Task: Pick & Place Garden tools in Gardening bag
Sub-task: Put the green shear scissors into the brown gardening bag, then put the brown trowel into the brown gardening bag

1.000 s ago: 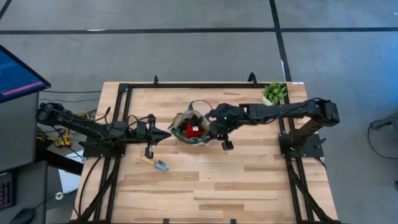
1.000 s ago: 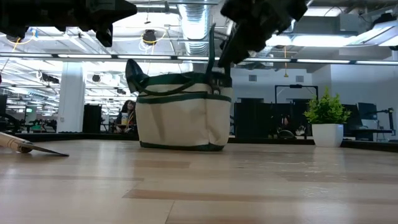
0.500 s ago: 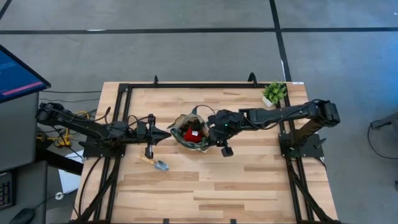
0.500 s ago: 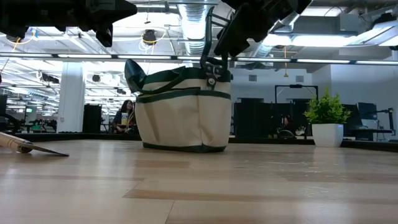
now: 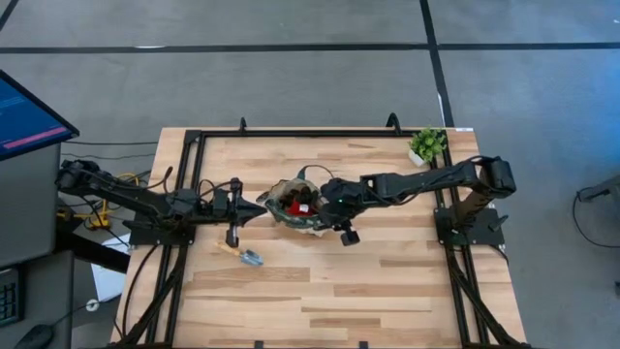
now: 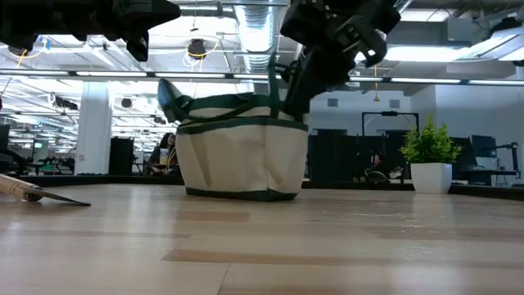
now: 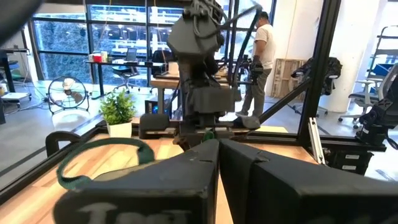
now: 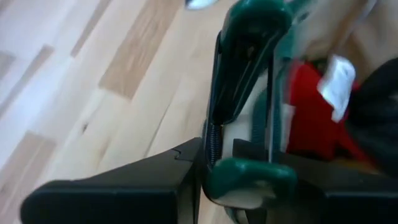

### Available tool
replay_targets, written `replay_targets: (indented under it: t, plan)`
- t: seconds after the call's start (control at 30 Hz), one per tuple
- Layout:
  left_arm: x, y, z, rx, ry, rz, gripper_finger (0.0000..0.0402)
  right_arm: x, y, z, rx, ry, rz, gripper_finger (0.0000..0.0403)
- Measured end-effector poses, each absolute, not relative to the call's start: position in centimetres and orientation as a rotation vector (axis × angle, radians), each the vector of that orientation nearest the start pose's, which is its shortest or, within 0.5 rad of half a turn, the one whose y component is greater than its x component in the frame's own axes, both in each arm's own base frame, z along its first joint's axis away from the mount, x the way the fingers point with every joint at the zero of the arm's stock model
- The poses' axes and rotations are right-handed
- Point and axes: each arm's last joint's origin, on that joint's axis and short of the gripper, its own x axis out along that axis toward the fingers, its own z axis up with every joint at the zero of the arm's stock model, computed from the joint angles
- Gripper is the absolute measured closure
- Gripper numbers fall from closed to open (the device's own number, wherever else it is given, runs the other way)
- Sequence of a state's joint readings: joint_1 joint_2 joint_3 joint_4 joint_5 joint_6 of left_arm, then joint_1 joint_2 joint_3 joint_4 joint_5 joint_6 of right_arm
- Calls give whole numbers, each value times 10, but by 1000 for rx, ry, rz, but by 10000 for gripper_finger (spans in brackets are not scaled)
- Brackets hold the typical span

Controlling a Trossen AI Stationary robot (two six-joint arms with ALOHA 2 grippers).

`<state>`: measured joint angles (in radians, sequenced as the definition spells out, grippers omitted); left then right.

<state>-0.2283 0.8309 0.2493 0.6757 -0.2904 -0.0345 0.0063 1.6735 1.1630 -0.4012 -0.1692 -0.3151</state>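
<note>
The gardening bag (image 5: 294, 206), cream with dark green trim, stands upright on its base at the table's middle (image 6: 241, 156). Something red (image 8: 311, 118) lies inside it. My right gripper (image 5: 325, 199) hangs over the bag's right rim, shut on pruners (image 8: 249, 50) that have dark green handles and a spring. The pruners' lower end reaches the bag's mouth (image 6: 277, 90). A silver trowel with a wooden handle (image 5: 242, 254) lies flat on the table, near-left of the bag. My left gripper (image 5: 258, 208) is shut and level just left of the bag, and holds nothing. My right gripper pinches the pruners between its two fingers, across the green handles beside the spring (image 8: 245, 177). The fingers (image 8: 137, 186) slant down from the table's right side. The pruners point ahead of the fingers, down toward the open bag, lifted clear of the table.
A small green potted plant (image 5: 427, 143) stands at the far right corner (image 6: 430, 156). The bag's loop handle (image 7: 106, 152) sticks up on its left side. A black frame rail (image 5: 320, 133) runs along the table's far edge. Bare wood lies across the near half.
My right gripper has gone down and a little toward the table's near side with the pruners, staying at the bag's right rim. It has stayed shut on them.
</note>
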Motion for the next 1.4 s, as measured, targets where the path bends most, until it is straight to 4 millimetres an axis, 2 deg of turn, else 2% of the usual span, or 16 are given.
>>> replay_targets:
  t: [0.27,0.43,0.5,0.7,0.83,0.97,1.2,1.3,1.4]
  plan:
    - [171,-30,221,-57,-87,68,399,355,6,210,-225,911,302,345]
    - [171,-30,221,-57,-87,70,399,354,4,211,-223,915,296,336]
    - [171,-30,221,-57,-87,72,399,354,4,212,-223,912,291,298]
    - [171,-30,221,-57,-87,72,399,349,2,222,-252,904,224,152]
    - [171,-30,221,-57,-87,72,399,340,2,240,-256,866,204,105]
    - [171,-30,221,-57,-87,72,399,328,2,264,-258,794,192,102]
    - [171,-30,221,-79,-88,70,399,297,3,305,-207,698,160,125]
    - [171,-30,221,-109,-89,68,399,283,3,317,-118,686,129,141]
    - [171,-30,221,-115,-90,64,399,272,7,320,-56,711,120,172]
